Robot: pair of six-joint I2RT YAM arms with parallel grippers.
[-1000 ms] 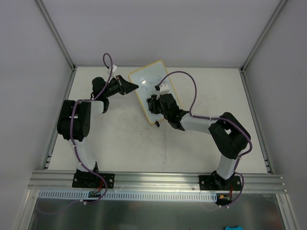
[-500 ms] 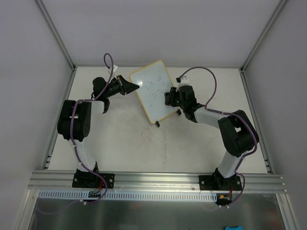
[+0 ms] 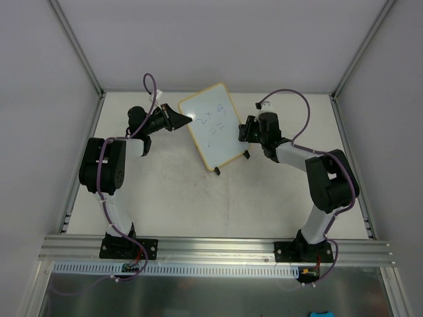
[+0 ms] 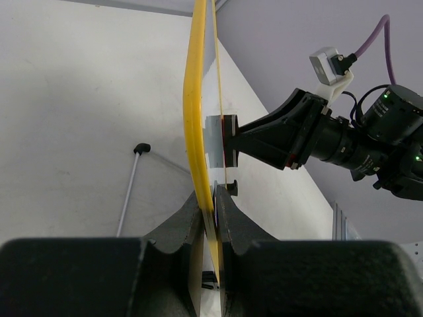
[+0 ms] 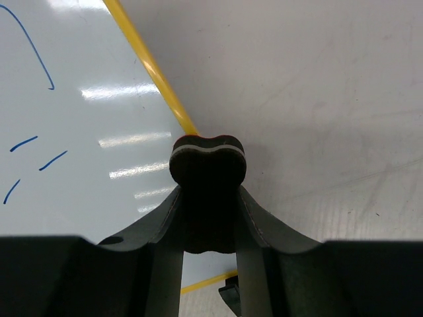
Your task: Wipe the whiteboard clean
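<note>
Right gripper (image 3: 244, 130) slid to the whiteboard (image 3: 210, 125) edge (eraser (image 5: 208, 157) pinched); left gripper (image 4: 210, 206) clamps the frame.

Your left arm (image 3: 102, 168) was folded at the elbow, with the forearm pointing right toward the middle. Your left hand (image 4: 213, 198) had both fingers pinched flat on the yellow edge of the whiteboard (image 3: 210, 125), no gap between them. Your right arm (image 3: 324, 181) was bent at the elbow, forearm angled back and left. Your right hand (image 5: 208, 198) was clamped on the eraser block (image 5: 208, 157), its tip at the board's right edge.
</note>
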